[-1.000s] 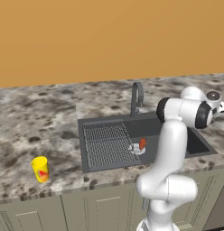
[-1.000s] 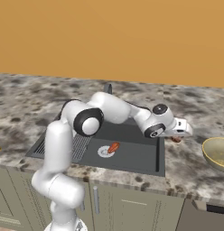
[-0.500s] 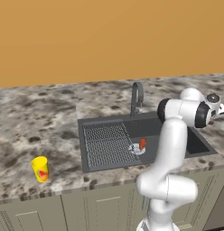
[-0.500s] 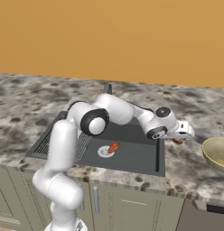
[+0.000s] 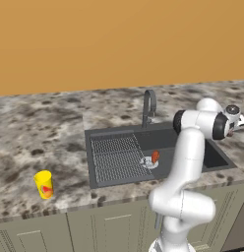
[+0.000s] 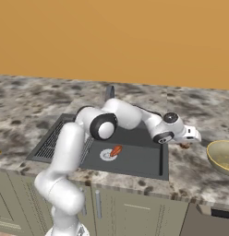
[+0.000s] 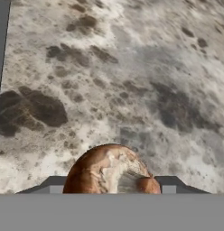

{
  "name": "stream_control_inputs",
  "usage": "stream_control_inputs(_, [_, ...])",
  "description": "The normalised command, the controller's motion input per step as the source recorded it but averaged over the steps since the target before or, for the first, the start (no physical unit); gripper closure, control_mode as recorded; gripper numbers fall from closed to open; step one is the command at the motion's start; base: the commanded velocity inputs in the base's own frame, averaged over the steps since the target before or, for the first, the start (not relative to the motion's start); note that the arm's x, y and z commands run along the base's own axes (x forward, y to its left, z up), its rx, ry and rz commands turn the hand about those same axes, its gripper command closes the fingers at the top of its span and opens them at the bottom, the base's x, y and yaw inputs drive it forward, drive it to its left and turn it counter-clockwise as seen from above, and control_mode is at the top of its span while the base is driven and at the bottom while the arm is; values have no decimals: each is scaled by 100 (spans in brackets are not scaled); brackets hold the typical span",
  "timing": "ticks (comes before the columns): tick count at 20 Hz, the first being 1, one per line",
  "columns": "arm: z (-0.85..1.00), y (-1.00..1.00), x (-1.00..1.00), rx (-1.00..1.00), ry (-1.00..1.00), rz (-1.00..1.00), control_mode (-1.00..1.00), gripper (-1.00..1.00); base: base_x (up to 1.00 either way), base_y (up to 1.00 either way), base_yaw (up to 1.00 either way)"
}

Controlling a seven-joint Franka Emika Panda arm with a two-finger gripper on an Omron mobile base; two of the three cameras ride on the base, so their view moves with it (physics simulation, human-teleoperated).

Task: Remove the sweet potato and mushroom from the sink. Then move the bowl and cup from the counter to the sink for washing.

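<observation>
My gripper [image 6: 184,142] hangs low over the speckled counter just right of the sink [image 6: 135,162], shut on the mushroom [image 6: 183,145]. In the hand view the brown, pale-speckled mushroom [image 7: 111,170] sits between my fingertips, just above the stone. The orange-red sweet potato [image 5: 155,156] lies in the basin by the round drain, also seen as sweet potato [image 6: 116,150]. The tan-gold bowl [image 6: 221,156] stands on the counter to the right of my gripper. The yellow cup [image 5: 44,184] stands on the counter left of the sink [image 5: 97,140].
A grey arched faucet [image 5: 149,104] rises behind the basin. The ribbed drainer grid [image 5: 116,157] covers the sink's left half. An orange wall backs the counter, and cabinet fronts [image 6: 135,214] run below its front edge.
The arm has stretched further right, carrying the mushroom from the sink's right rim out over the counter toward the bowl. Sweet potato, cup and bowl have not moved.
</observation>
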Motion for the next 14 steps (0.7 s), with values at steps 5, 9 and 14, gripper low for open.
stream_control_inputs(5, [-18,-10,18,0,0,3,-100,100,0,0,0])
stream_control_inputs(9, [-19,-10,18,0,0,4,-100,100,0,0,0])
stream_control_inputs(14, [-20,-9,18,0,0,4,-100,100,0,0,0])
